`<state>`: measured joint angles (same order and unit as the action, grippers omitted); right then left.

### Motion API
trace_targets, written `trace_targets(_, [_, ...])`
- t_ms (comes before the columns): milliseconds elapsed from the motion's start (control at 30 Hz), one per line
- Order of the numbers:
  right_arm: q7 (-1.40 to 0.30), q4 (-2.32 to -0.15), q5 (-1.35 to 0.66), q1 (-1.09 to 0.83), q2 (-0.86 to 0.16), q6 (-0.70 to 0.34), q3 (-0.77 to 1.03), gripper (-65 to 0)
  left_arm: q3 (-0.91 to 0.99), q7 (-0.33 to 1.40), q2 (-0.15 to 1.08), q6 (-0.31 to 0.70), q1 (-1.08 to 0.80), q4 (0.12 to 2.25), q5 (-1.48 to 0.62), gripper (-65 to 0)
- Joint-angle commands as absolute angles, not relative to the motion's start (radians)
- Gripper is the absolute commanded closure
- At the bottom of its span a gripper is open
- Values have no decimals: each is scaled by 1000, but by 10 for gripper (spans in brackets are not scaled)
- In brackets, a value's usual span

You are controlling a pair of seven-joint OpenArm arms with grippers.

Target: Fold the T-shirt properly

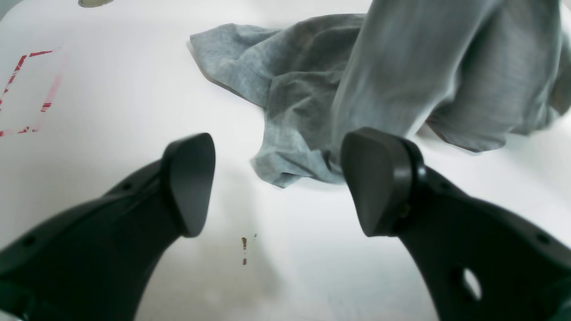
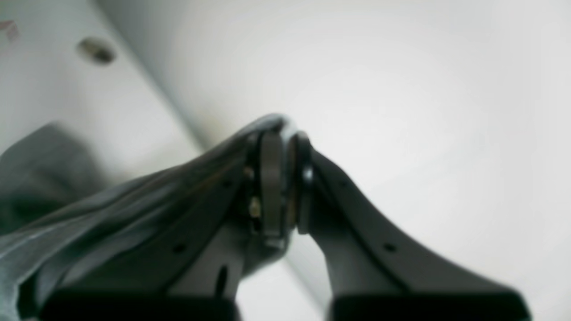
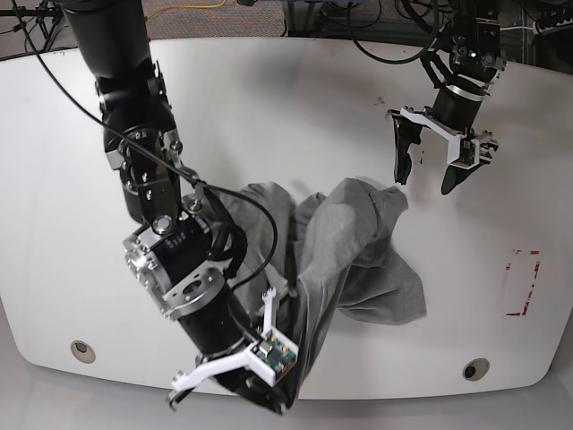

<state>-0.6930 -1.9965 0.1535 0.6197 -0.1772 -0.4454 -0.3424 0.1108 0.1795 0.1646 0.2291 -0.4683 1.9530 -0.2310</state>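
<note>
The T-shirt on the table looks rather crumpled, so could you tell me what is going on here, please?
A two-armed robot is partway through folding a grey T-shirt on a white table. The right gripper is shut on a bunch of the fabric and holds it lifted, so the cloth hangs in a stretched fold. The left gripper is open and empty, hovering above the table close to the shirt's far edge. The shirt is not yet flat or folded.
</note>
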Motion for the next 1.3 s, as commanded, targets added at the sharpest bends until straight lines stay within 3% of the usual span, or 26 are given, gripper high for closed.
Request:
trace_targets(0, [-667,-2015,154,736,-177,-430,-337,0,114,153,171,234,-467,1971,-243,-447])
trace_targets(400, [-711,-2015,157,929,-176,-495,-355,0,174,157,163,228,-386,1963,-240,-447])
trace_targets(633, [-716,-2017,159,941,-176,-495,-363,0,246,305,150,228,-229,1883,-243,-447])
trace_targets(933, [-716,-2018,159,931,-176,-496,-363,0,295,440,113,232,-10,1676,-245,-447])
trace_targets(1267, [-716,-2025,157,924,-176,-498,-357,0,323,441,65,234,154,1409,-245,-447])
